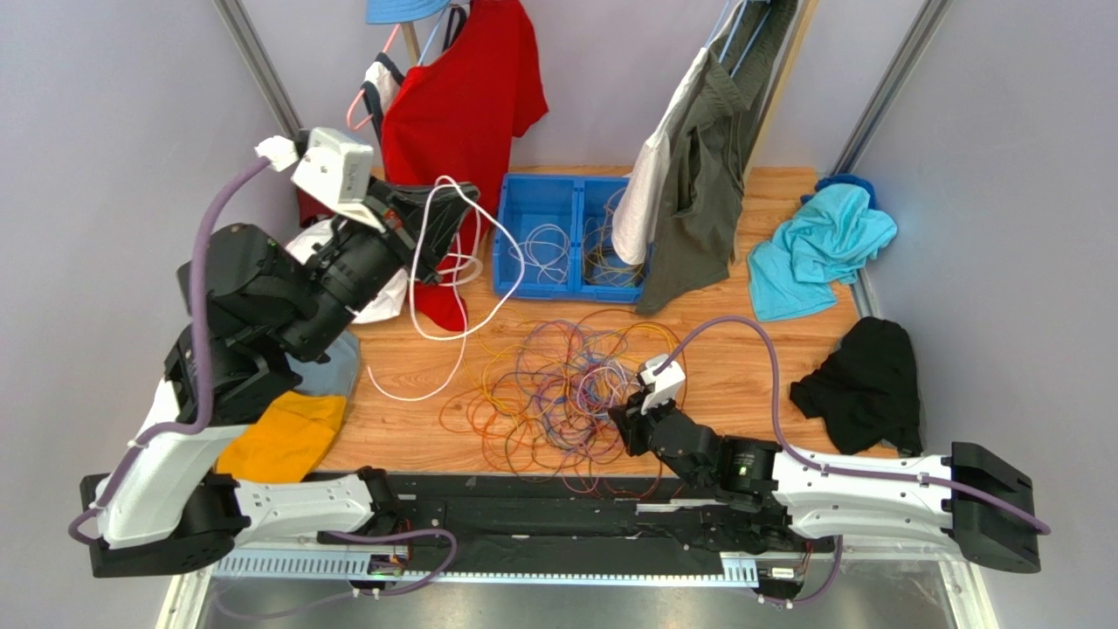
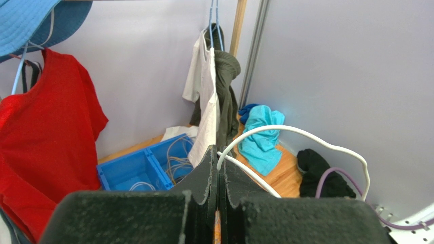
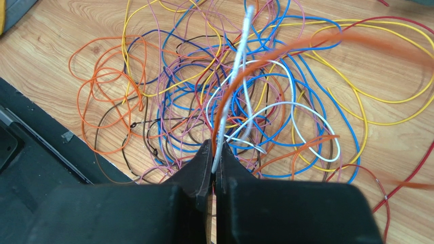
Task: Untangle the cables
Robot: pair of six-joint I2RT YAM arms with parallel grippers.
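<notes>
From above, the left fingers [image 1: 440, 216] are raised high over the tabletop [image 1: 728, 393]. They are clamped on a thick white cable [image 1: 417, 308], whose loops hang beside the cable tangle [image 1: 564, 393]. The right fingers [image 1: 630, 423] sit low at the tangle's near edge.

In the left wrist view, a red shirt [image 2: 46, 137] and a blue bin [image 2: 122, 175] crowd the swing path.

In the right wrist view, the fingers are pinched together on a white wire [image 3: 243, 61] and an orange wire [image 3: 285, 48]. Crossing blue and yellow loops would likely drag along.
</notes>
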